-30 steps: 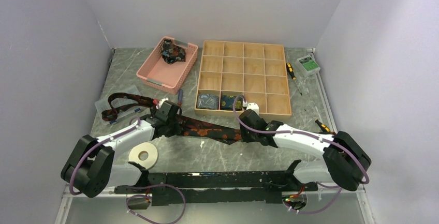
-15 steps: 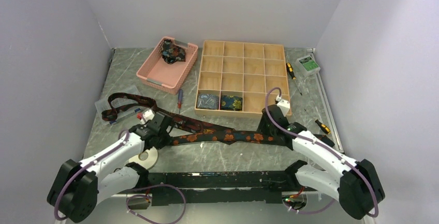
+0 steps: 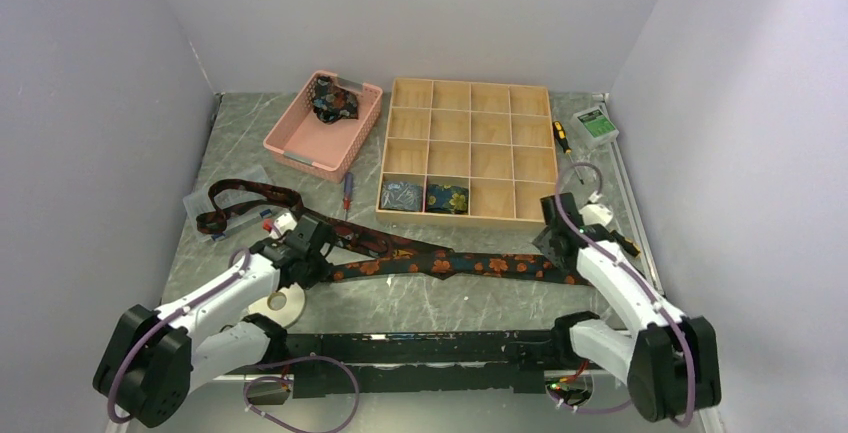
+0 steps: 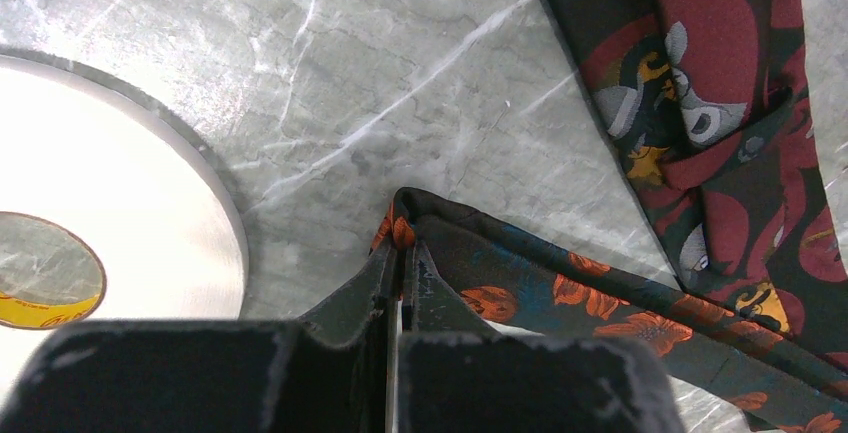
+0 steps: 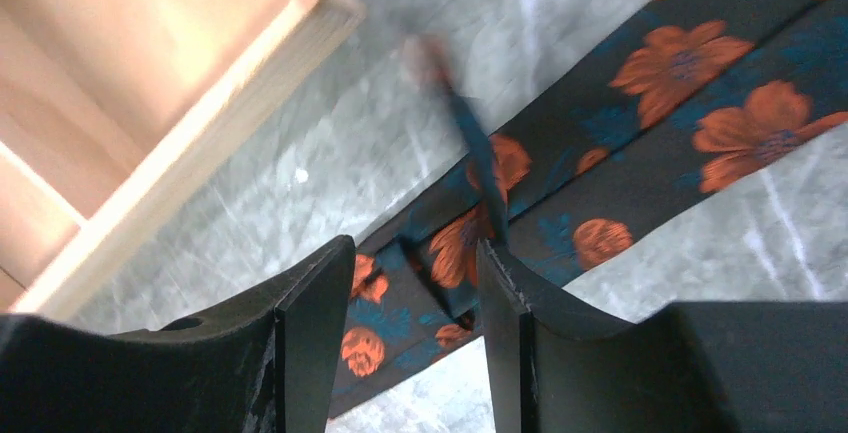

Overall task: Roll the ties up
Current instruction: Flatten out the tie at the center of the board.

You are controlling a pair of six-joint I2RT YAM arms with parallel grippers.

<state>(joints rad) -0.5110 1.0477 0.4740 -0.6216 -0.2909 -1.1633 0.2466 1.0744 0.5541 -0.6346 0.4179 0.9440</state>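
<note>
Along the near half of the marble table (image 3: 400, 303), the dark tie with orange flowers (image 3: 450, 265) lies stretched from left to right, just in front of the wooden compartment tray (image 3: 500, 219). My left gripper (image 4: 400, 253) is clenched on its left end, just beside the white tape ring (image 4: 120, 223) and near a maroon tie (image 4: 720, 83). My right gripper (image 5: 415, 253) hangs over the tie's right end, jaws parted, grasping nothing.
</note>
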